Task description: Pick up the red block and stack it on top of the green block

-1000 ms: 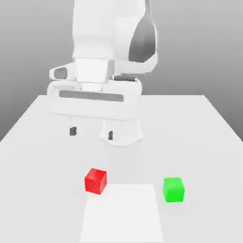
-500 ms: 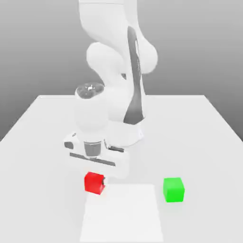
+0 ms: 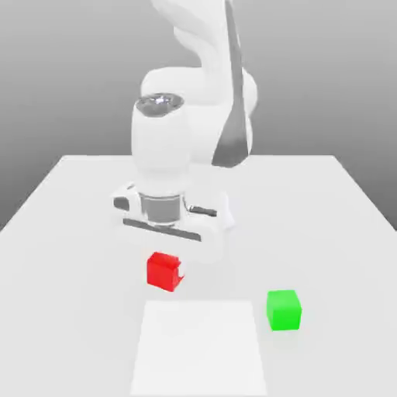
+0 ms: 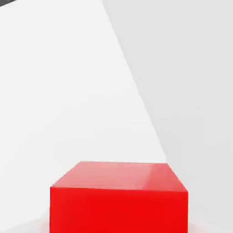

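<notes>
White surface [image 3: 326, 201] carried the green block [image 3: 284, 309] beside the end effector [image 3: 172, 273], clamped on the red block [image 3: 162, 269]; rigid, light, smooth, best pinched across flat opposite faces.

We see a white table [image 3: 70, 233] with a plain, smooth top. A brighter white square patch [image 3: 200, 345] lies flat on it near the front edge. The green block [image 3: 284, 309] sits on the table just beside that patch, toward the exterior view's right. The red block [image 3: 163, 270] looks raised a little off the surface, though we cannot be sure. The robot's base stands on the table farther back.
</notes>
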Motion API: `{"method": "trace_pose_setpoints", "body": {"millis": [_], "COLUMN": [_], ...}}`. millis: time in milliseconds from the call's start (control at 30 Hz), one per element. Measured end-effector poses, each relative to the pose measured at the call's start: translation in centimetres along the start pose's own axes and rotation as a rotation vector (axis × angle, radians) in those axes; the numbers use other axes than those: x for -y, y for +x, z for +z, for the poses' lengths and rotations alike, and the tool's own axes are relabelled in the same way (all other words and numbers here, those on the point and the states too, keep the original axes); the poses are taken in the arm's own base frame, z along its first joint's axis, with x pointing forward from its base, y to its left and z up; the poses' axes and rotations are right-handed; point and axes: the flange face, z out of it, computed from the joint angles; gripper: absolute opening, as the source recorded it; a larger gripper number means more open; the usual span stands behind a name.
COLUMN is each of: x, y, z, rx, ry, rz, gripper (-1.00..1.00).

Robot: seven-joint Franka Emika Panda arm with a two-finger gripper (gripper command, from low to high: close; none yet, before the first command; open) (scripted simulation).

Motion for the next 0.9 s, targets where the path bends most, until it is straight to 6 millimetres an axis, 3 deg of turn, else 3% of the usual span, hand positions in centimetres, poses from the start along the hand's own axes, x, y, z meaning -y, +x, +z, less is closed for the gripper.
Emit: {"method": "trace_pose_setpoints", "body": {"millis": [233,467,800,833,900], "x": [3.9,5.8,6.1,6.0,6.0], "y": [-7.3,-15.6,-16.5,-16.6,-16.6], "z": [-1.4,-2.5,3.2,3.8,3.8], "rx": [0.001,0.003,-0.001,0.001,0.001], "ry": [0.003,-0.002,-0.001,-0.002,-0.002], "rz": [0.121,0.236,0.255,0.253,0.253], "gripper": [-1.00,-1.00,-1.00,1.00,1.00]}}
